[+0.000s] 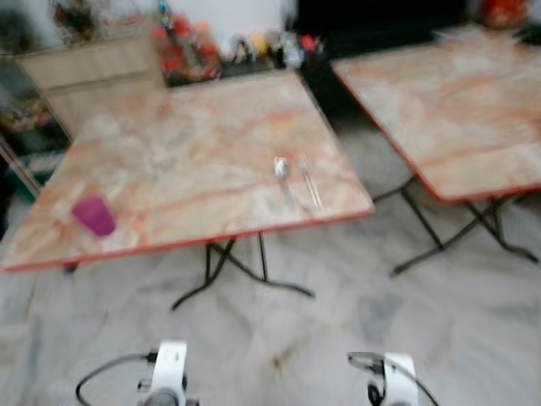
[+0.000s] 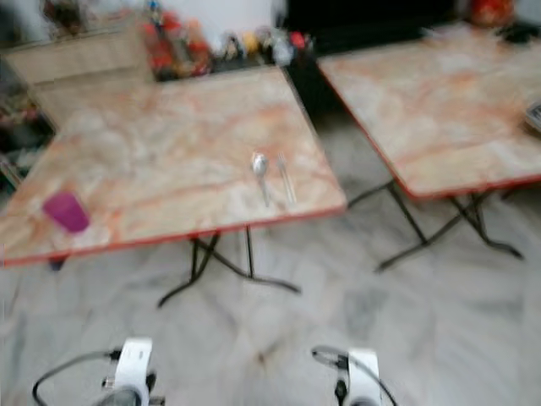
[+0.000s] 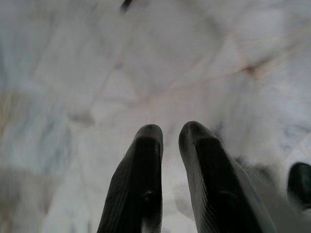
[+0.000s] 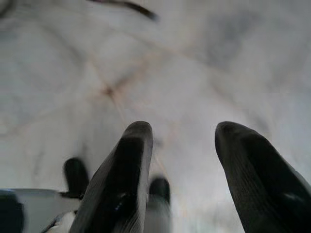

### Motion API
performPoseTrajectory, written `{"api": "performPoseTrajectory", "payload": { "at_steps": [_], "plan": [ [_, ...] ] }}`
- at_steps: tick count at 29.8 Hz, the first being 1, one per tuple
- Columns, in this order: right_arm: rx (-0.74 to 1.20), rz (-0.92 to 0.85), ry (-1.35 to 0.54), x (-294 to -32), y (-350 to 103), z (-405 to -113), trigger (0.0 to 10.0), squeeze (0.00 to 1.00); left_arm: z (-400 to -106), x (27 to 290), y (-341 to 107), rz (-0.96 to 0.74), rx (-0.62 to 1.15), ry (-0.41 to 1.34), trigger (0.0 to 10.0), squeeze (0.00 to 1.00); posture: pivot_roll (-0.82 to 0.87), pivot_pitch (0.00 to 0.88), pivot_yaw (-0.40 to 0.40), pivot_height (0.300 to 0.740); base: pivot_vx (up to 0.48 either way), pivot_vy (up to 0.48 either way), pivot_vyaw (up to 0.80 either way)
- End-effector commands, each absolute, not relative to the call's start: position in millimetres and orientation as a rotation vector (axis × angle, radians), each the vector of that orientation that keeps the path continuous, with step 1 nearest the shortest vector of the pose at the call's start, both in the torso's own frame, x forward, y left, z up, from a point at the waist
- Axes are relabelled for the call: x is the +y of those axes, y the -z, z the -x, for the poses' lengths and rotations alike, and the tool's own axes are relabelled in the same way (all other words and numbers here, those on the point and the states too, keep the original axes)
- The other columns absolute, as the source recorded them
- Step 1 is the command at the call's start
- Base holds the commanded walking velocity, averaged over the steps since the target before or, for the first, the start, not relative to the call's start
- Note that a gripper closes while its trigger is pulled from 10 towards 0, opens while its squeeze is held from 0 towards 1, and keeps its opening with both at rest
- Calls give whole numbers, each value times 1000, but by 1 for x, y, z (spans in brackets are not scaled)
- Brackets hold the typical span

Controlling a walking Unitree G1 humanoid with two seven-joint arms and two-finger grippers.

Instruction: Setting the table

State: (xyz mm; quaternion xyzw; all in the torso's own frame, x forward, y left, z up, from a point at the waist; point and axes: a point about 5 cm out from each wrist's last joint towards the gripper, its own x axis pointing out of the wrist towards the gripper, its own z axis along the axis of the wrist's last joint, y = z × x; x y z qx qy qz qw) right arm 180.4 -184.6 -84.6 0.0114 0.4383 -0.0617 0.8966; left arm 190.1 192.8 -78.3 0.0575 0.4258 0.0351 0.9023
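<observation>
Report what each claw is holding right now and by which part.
Nothing is held. The left claw is nearly closed and the right claw open, both hanging over the pale marble floor.

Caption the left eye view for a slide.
Blurred view: spoon and fork near the marble-topped folding table's front edge, purple cup at its left.

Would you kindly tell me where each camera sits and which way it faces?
Left and right eye views: on the head, looking forward and down at the near table with purple cup, spoon and fork; both arms low.
Left wrist view: along the left hand, nearly shut, toward the floor.
Right wrist view: along the right hand, open; same marble floor.
</observation>
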Motion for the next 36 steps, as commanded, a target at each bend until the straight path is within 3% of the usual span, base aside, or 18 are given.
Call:
{"api": "performPoseTrajectory", "payload": {
  "at_steps": [1,8,19,29,32,36],
  "plan": [
    [912,-47,122,-177,86,-179,10000,0,-185,200,80,-133,902,-92,10000,0,-48,0,66,740,480,0,0],
    [894,23,26,-173,85,-181,10000,0,-184,200,81,-148,913,-95,10000,0,-46,0,64,740,356,0,0],
    [653,162,-228,-172,63,-204,10000,0,-181,201,82,-145,929,-95,10000,0,-52,0,56,740,0,0,0],
    [516,204,-273,-181,52,-202,10000,0,-179,200,84,-149,942,-92,10000,0,-62,0,46,740,0,0,0],
    [282,205,-282,-185,22,-207,10000,0,-177,201,84,-148,948,-99,10000,0,-75,0,49,740,0,0,0],
    [180,207,-298,-180,3,-216,10000,0,-178,201,84,-152,948,-93,10000,0,-88,0,52,740,0,0,0]
  ]
}}
